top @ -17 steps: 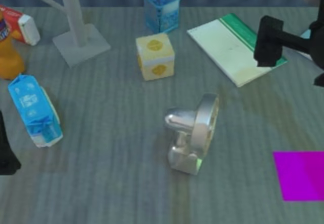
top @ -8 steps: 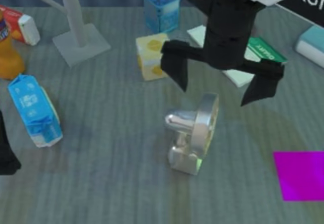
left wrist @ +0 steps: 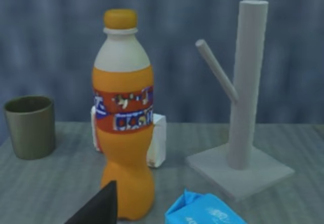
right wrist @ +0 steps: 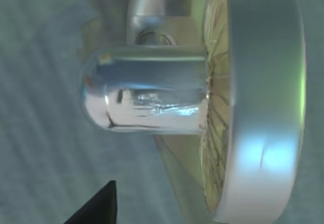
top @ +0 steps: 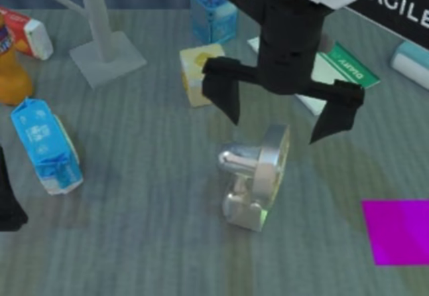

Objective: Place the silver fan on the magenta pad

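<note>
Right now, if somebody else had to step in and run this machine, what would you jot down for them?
Right gripper: open, hanging above the silver fan, holding nothing.
Left gripper: parked at the table's left edge, by the blue carton.
Fan: upright mid-table, untouched.
Magenta pad: bare, at the right edge, well apart from the fan.
Done: right arm lined up over the fan.
Left: lower, grip the fan, carry it right, set it on the pad.

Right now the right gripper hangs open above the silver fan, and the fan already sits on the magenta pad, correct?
Not quite. The right gripper does hang open above the silver fan, but the top view shows the fan on bare table, apart from the magenta pad.
</note>
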### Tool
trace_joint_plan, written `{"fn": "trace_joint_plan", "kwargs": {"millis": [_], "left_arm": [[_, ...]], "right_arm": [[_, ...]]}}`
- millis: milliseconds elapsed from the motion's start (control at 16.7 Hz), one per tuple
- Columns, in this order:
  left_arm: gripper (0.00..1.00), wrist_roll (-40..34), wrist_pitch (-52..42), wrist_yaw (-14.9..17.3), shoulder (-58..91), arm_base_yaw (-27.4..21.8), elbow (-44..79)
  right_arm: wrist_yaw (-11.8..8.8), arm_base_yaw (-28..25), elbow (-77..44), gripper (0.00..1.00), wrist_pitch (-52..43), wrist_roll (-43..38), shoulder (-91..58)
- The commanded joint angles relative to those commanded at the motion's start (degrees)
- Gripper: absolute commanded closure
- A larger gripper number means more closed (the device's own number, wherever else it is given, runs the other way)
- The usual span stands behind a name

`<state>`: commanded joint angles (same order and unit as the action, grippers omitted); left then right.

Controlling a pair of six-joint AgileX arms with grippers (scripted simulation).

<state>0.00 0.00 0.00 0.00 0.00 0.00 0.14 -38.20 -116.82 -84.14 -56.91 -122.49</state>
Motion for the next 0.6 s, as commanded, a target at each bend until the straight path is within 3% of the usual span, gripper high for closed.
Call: {"fn": "trace_joint_plan", "kwargs": {"millis": [600], "left_arm": [[0.00,0.00,0.00,0.00,0.00,0.00,0.00]], "right_arm": [[0.01,-0.38,11.98,0.00,11.48,-0.15,0.37]]}}
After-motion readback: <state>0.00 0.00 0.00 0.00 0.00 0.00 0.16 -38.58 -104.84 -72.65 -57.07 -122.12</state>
